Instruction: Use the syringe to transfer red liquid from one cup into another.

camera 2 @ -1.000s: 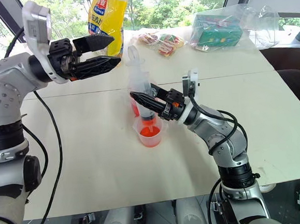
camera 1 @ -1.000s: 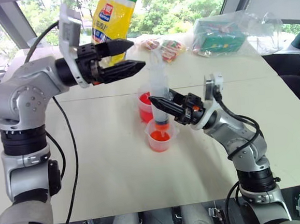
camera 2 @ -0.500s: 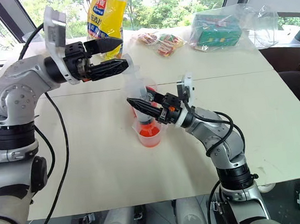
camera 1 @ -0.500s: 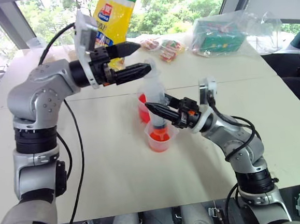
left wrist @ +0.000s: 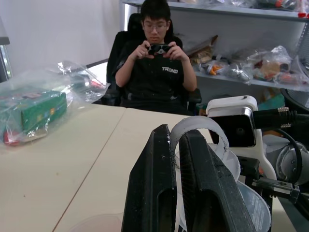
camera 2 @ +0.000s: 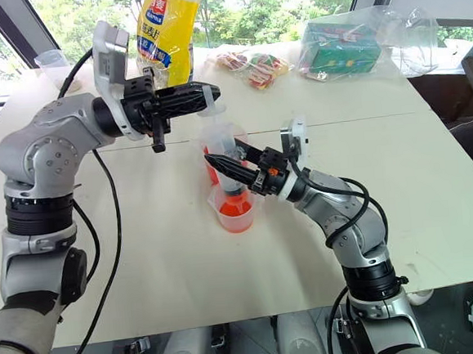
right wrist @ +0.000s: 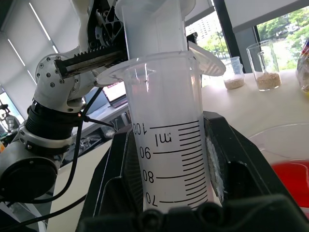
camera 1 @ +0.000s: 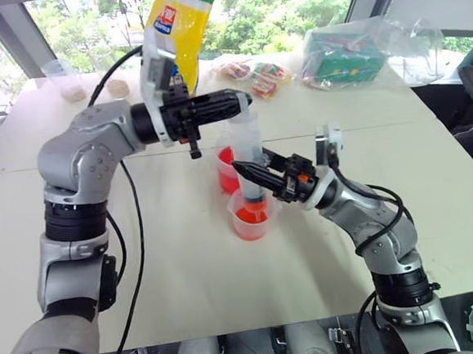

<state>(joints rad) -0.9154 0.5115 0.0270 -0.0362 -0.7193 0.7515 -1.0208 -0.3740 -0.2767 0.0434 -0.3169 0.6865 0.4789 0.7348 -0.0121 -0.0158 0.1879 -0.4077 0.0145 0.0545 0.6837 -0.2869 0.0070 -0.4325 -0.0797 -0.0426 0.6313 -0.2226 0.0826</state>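
Observation:
The syringe (camera 1: 247, 147) stands upright, its tip down in the front cup (camera 1: 252, 218) of orange-red liquid (camera 2: 236, 211). A second cup (camera 1: 227, 168) with red liquid stands just behind it. My right gripper (camera 1: 248, 174) is shut on the syringe's clear barrel (right wrist: 169, 145) from the right, at the graduation marks. My left gripper (camera 1: 244, 102) reaches in level from the left and is shut on the white ring (left wrist: 193, 129) at the top of the plunger. In the left wrist view the two black fingers (left wrist: 153, 186) pinch that ring.
At the table's far side stand a yellow bag (camera 1: 177, 24), snack packets (camera 1: 258, 72) and a green box in a plastic bag (camera 1: 346, 53). Small cups of beige powder (camera 1: 70, 82) sit at the far left. A seated person (left wrist: 155, 63) is beyond the table's end.
My left gripper, open before, moved right and slightly down onto the plunger's top and shut on its ring. My right gripper kept holding the barrel in place.

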